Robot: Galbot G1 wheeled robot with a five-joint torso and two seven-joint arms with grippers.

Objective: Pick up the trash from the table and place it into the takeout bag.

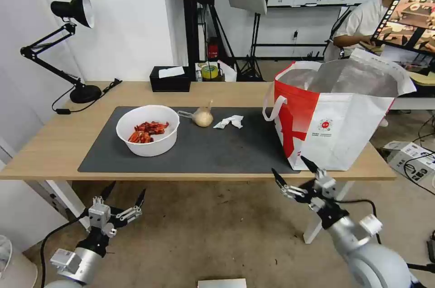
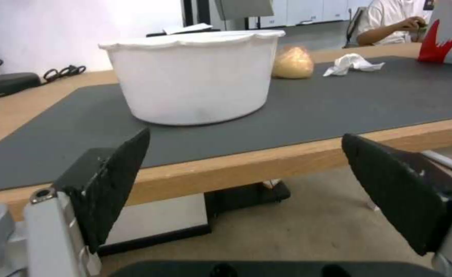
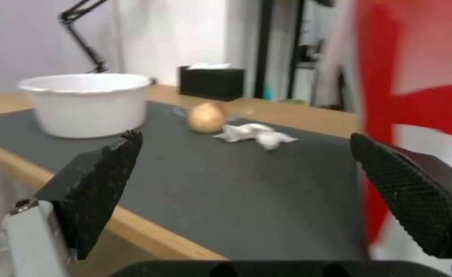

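Left tool [image 1: 125,190] and right tool [image 1: 294,169] both spread wide, low, arms angled upward.

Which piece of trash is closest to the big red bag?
The crumpled white tissue; the bowl and small food bag lie farther from the takeout bag.

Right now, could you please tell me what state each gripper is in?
Left gripper: jaws open, holding nothing, below the table edge.
Right gripper: jaws open, holding nothing, near the takeout bag.
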